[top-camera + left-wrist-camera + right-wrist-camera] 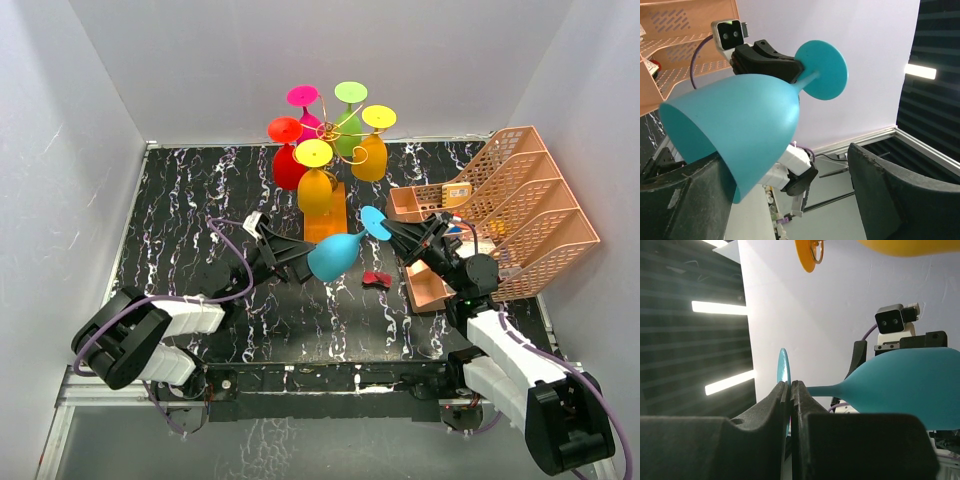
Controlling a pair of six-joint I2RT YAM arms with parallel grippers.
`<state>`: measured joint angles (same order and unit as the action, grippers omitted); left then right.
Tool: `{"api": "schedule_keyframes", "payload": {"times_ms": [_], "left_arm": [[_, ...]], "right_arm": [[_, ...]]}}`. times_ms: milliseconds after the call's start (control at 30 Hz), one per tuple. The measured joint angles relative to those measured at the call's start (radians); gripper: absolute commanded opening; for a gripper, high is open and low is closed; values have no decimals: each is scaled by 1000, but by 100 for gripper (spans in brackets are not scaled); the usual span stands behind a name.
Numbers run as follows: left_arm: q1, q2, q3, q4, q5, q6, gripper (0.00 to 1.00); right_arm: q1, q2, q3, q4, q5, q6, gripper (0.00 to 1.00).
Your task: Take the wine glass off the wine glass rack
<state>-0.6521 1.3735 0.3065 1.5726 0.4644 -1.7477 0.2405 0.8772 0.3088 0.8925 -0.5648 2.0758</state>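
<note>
Above the middle of the bench, clear of the wine glass rack (338, 215), the teal wine glass (333, 254) lies sideways. It is likely light, stiff and slick, so the stem is the surest hold. Both arms reach inward: the right pincer (392, 232) clamps the edge of the foot, and the left pincer (299, 262) gapes wide around the bowl.

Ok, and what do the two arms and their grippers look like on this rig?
Both the left arm and right arm have white links with bulky black joints and a purple cable looping alongside. The left gripper and right gripper are black, with thick matte fingers. Each wrist carries a small white two-lens camera box.
</note>
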Motion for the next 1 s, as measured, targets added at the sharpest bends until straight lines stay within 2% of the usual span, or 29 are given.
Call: {"api": "schedule_keyframes", "payload": {"times_ms": [200,367,433,533,700,833,1000], "left_arm": [[-6,-8,-39,5,-22,-15,66],[-6,-9,-48,5,-33,-21,41],[-6,-9,-48,3,-36,-17,33],[-6,-9,-47,2,-36,-16,20],[-6,-9,-47,17,-45,-19,1],[-6,-9,-50,39,-61,-21,0],[-6,-25,-130,27,-65,-4,0]], "right_arm": [[0,2,-42,37,37,4,8],[0,-5,-76,53,48,8,9],[0,-19,-82,35,50,8,13],[0,-67,-82,-24,50,-15,23],[0,-157,-83,-202,60,-138,31],[0,-210,-89,-396,88,-257,40],[1,-288,-105,-609,134,-451,56]]}}
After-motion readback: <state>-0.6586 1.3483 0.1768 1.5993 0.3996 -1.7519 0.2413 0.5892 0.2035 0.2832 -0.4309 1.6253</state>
